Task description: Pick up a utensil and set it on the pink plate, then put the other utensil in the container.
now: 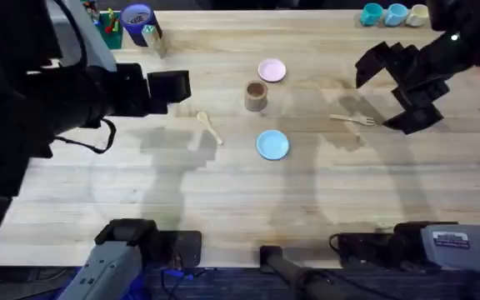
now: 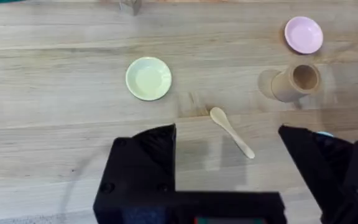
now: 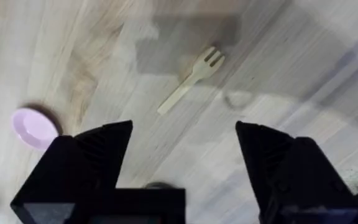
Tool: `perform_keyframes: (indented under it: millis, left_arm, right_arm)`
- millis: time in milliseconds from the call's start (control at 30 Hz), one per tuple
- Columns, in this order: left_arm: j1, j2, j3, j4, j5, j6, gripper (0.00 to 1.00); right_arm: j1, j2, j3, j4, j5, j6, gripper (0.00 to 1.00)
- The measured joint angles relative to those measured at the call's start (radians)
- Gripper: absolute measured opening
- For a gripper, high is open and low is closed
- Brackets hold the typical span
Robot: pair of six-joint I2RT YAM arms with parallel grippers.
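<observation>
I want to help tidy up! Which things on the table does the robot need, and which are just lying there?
Needed: wooden fork, wooden spoon, pink plate, brown cup.

Just lying there: blue plate, yellow-green plate, purple-blue cup, little cups at the far corner.

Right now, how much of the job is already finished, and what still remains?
Nothing looks done yet. The pink plate is bare and the wooden fork lies on the table. The right end effector hovers open above the fork, so that pick seems in hand. The wooden spoon lies on the table, outside the brown container, with the left end effector open over it. Both placements remain.
</observation>
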Motion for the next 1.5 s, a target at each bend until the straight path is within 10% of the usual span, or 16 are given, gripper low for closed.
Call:
perform_keyframes:
  millis: [1500]
  left_arm:
    - [0.0,0.0,0.0,0.0,0.0,0.0,0.992]
  right_arm:
    - [0.04,0.32,0.024,0.112,0.045,0.252,0.95]
